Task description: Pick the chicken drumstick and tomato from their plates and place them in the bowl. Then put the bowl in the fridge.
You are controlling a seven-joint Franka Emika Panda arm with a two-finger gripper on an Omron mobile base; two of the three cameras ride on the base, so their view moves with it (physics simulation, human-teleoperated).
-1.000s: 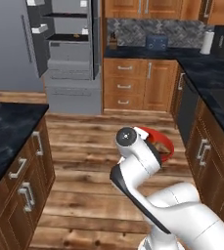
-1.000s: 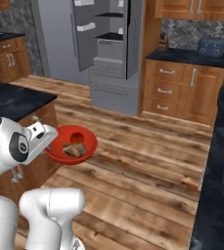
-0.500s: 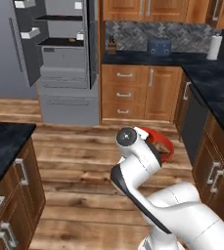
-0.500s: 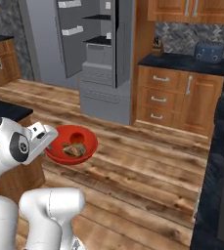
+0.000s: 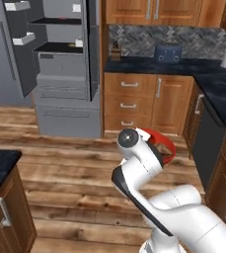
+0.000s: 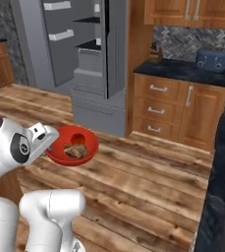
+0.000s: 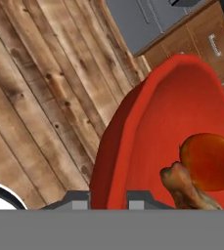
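The bowl point(image 6: 72, 146) is being carried above the floor, pinched at its rim by the closed end effector point(image 7: 108, 197); rigid, light, but drumstick point(image 7: 187, 188) and tomato point(image 7: 209, 161) are judged liable to roll.

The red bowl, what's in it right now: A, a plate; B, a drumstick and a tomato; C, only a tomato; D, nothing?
B: in the hand view the drumstick lies beside the tomato inside the red bowl, which the claw holds by its rim above the wood floor.
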